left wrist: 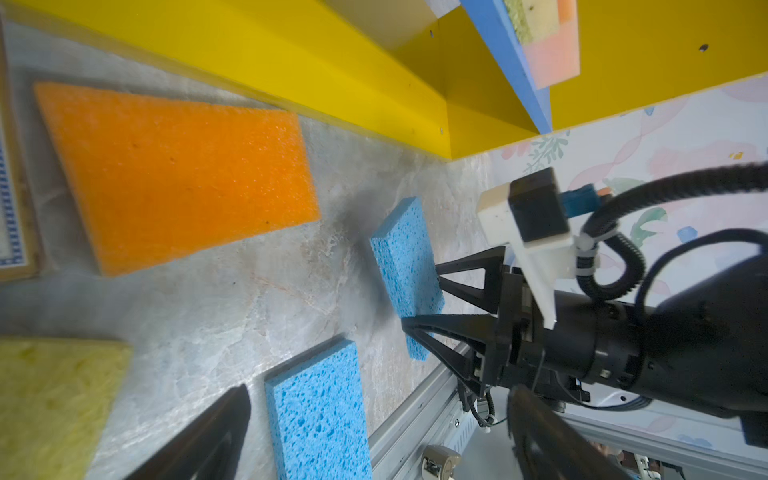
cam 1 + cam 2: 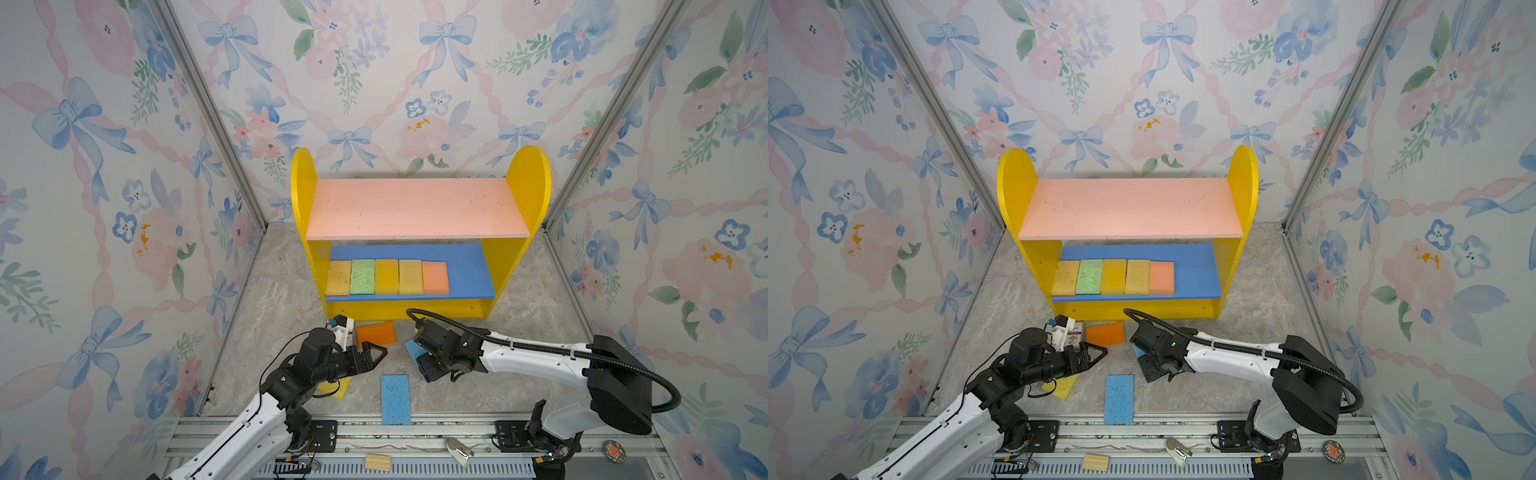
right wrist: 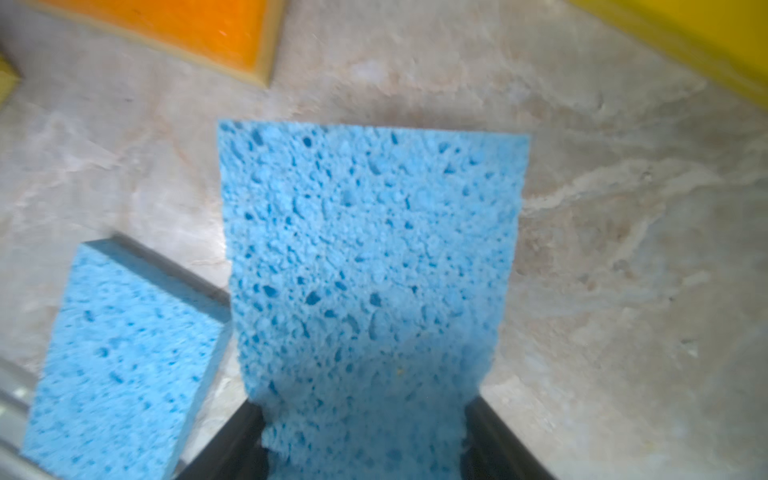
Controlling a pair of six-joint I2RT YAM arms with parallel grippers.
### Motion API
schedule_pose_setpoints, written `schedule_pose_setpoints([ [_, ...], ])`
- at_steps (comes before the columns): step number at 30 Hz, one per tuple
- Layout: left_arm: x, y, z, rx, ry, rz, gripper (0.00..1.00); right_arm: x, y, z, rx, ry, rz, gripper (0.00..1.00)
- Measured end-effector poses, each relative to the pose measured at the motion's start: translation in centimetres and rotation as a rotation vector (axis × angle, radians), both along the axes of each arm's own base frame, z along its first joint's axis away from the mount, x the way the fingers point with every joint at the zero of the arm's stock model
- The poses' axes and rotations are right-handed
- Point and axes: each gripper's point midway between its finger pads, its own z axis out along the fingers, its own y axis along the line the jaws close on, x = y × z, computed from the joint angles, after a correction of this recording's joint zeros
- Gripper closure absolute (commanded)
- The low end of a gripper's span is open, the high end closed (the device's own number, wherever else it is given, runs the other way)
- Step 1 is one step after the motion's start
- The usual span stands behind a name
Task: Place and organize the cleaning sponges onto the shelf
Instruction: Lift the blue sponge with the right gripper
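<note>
The shelf [image 2: 415, 208] stands at the back, and several sponges [image 2: 386, 276] lie in a row on its blue lower board. On the floor lie an orange sponge [image 2: 376, 333] [image 1: 178, 174], a blue sponge [image 2: 395, 399] [image 1: 320, 411] and a yellow sponge [image 2: 338, 388] half under the left arm. My right gripper [image 2: 417, 354] [image 3: 365, 415] is shut on a second blue sponge [image 3: 370, 249] [image 1: 405, 266], which it holds tilted off the floor and squeezes at its end. My left gripper [image 2: 377, 354] [image 1: 380, 392] hangs open over the floor with nothing in it.
A small printed box [image 2: 1076, 332] lies beside the orange sponge, under the left wrist. An aluminium rail [image 2: 395, 432] borders the front, with a wood block [image 2: 377, 462] beyond it. Wallpapered walls close in both sides and the back.
</note>
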Motion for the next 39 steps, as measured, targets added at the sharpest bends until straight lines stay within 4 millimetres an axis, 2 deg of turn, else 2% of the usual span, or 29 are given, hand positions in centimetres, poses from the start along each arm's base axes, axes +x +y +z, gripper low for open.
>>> schedule_pose_setpoints([
  [3, 0.1, -0.9, 0.3, -0.024, -0.001, -0.008, 0.02, -0.5, 1.9, 2.5, 0.073, -0.029, 0.038, 0.33],
  [7, 0.4, -1.9, 1.1, -0.059, -0.021, -0.016, 0.16, -1.4, 3.8, 4.5, 0.137, -0.039, 0.082, 0.33],
  [11, 0.7, -2.6, 1.4, -0.078, -0.023, -0.014, 0.39, -2.4, 4.9, 5.0, 0.168, -0.026, 0.117, 0.33],
  [15, 0.9, -3.1, 1.6, -0.103, -0.024, -0.005, 0.85, -3.0, 5.5, 5.2, 0.19, -0.011, 0.14, 0.31],
  [16, 1.0, -3.1, 1.6, -0.104, -0.03, -0.006, 0.93, -3.1, 5.6, 5.2, 0.196, -0.009, 0.14, 0.29],
  [17, 1.0, -3.1, 1.7, -0.111, -0.03, -0.001, 0.97, -3.1, 5.7, 5.3, 0.201, -0.006, 0.14, 0.26],
  [23, 1.2, -3.2, 2.6, -0.139, -0.057, 0.0, 1.0, -3.1, 5.7, 6.5, 0.277, 0.021, 0.122, 0.11],
  [27, 1.1, -3.1, 3.4, -0.152, -0.091, -0.016, 1.0, -2.6, 4.1, 8.5, 0.385, 0.036, 0.088, 0.07],
  [32, 1.9, -2.3, 4.9, -0.19, -0.121, -0.027, 1.0, -2.6, 2.2, 11.8, 0.549, 0.051, 0.07, 0.12],
  [36, 2.4, -1.6, 7.6, -0.25, -0.162, -0.045, 1.0, -2.3, 0.5, 13.3, 0.672, 0.071, 0.029, 0.19],
  [39, 2.2, -1.8, 9.6, -0.299, -0.201, -0.084, 1.0, -2.8, 0.1, 14.2, 0.75, 0.096, 0.029, 0.25],
])
